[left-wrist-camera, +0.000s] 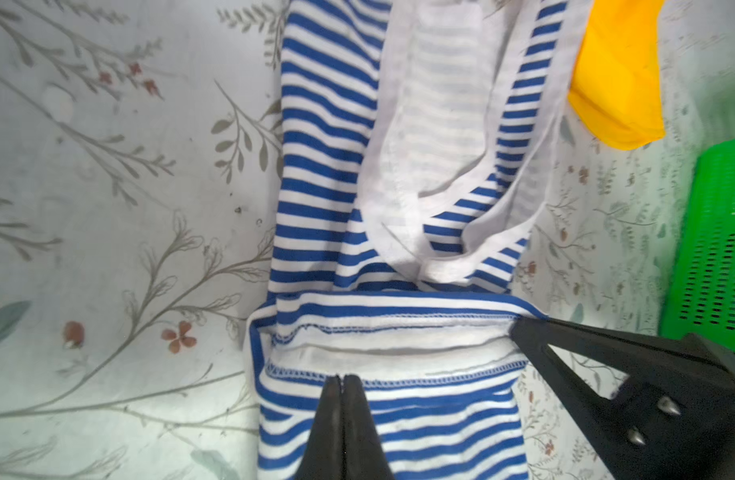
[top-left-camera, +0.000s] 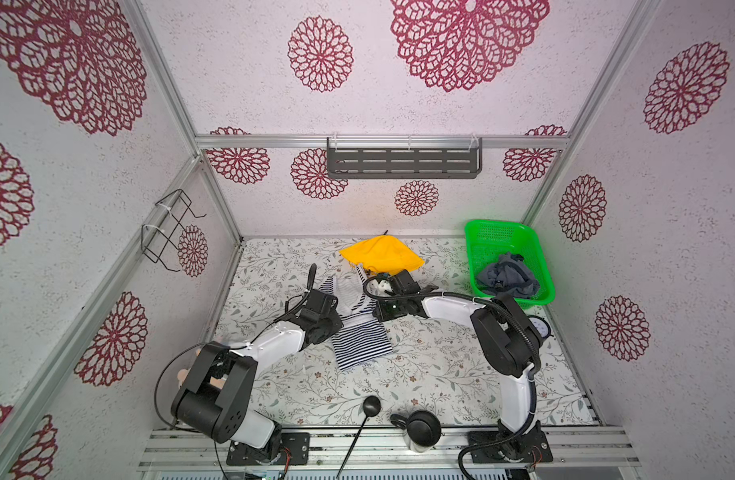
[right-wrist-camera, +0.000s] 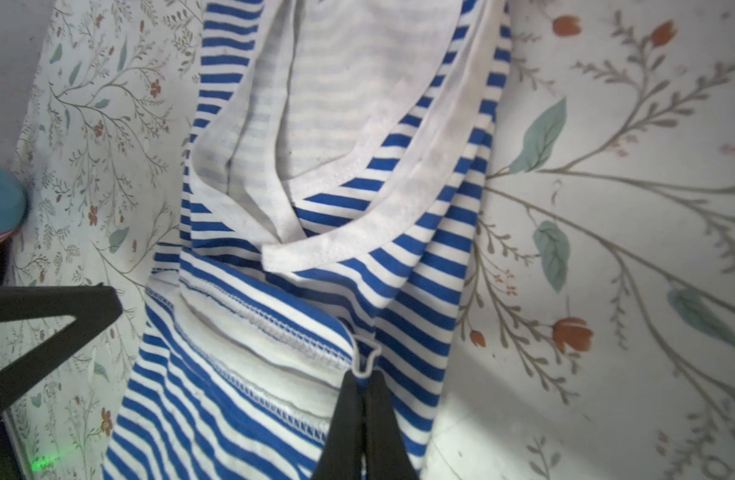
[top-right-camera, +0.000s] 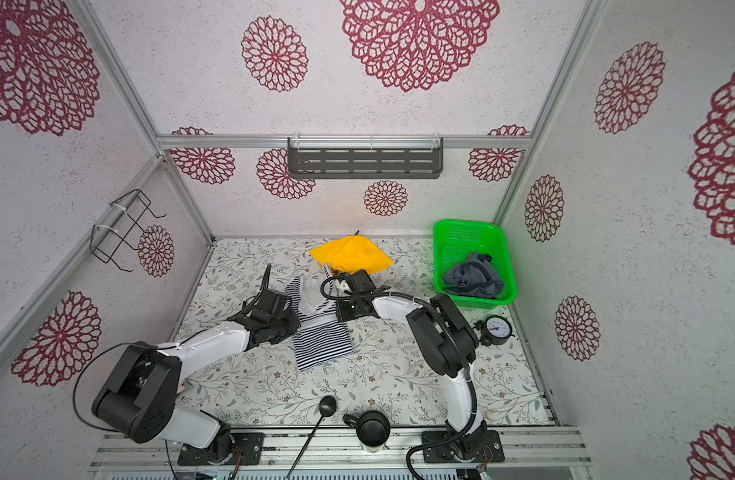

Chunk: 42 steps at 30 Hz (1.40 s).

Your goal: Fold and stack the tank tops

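Tank top [top-left-camera: 361, 340] hem, bare tabletop [top-left-camera: 432, 361] beside

The top [top-left-camera: 359, 340] was navy-and-white striped, the hat [top-left-camera: 382, 253] yellow, the basket [top-left-camera: 495, 227] green, the table [top-left-camera: 419, 374] pale with leafy sprigs.

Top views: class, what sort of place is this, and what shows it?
Probably a robot test booth: left arm and right arm bolted to a metal rail, aluminium-framed patterned walls, floral tabletop with green basket.
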Available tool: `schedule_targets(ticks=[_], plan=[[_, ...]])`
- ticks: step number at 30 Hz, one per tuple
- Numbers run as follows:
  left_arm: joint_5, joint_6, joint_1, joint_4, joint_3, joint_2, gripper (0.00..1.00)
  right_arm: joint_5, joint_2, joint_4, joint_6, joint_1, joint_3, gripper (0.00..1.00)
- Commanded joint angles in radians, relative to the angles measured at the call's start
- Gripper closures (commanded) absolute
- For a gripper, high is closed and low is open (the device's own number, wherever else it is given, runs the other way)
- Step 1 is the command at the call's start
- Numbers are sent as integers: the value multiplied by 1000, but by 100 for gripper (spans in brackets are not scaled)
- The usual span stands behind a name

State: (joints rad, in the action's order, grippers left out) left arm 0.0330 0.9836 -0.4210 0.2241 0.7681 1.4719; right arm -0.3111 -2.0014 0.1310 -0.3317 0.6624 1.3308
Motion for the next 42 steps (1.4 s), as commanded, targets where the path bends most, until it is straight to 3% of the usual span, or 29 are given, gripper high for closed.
schedule_targets(ticks=[1,2,4,5,6,15,19,25,30,33,36,39,42], plan=[[42,-24,1,53,33,-41,100,1,75,1,13,5,58,100],[47,-29,6,61,33,-44,96,-3,76,2,14,5,64,100],[47,-32,14,51,22,-42,65,1,76,0,14,5,76,100],[41,-31,17,35,11,-37,54,3,73,-3,14,4,82,100],[37,-30,21,22,3,-30,49,3,68,0,15,3,89,100],[25,-24,37,-76,-13,106,46,-11,55,9,11,3,98,100],[19,-34,49,-89,6,154,55,-11,59,11,13,3,91,100],[15,-29,50,-75,10,145,88,-13,56,12,13,3,87,100],[23,-46,49,-12,14,86,87,-10,60,19,14,3,88,100],[31,-62,48,32,19,41,94,-2,70,18,14,3,84,100],[40,-83,49,70,41,13,91,-2,74,18,14,3,91,100],[59,-100,54,71,55,15,100,6,65,14,13,1,103,100],[54,-109,66,54,75,46,100,25,50,-8,-3,-2,113,100]])
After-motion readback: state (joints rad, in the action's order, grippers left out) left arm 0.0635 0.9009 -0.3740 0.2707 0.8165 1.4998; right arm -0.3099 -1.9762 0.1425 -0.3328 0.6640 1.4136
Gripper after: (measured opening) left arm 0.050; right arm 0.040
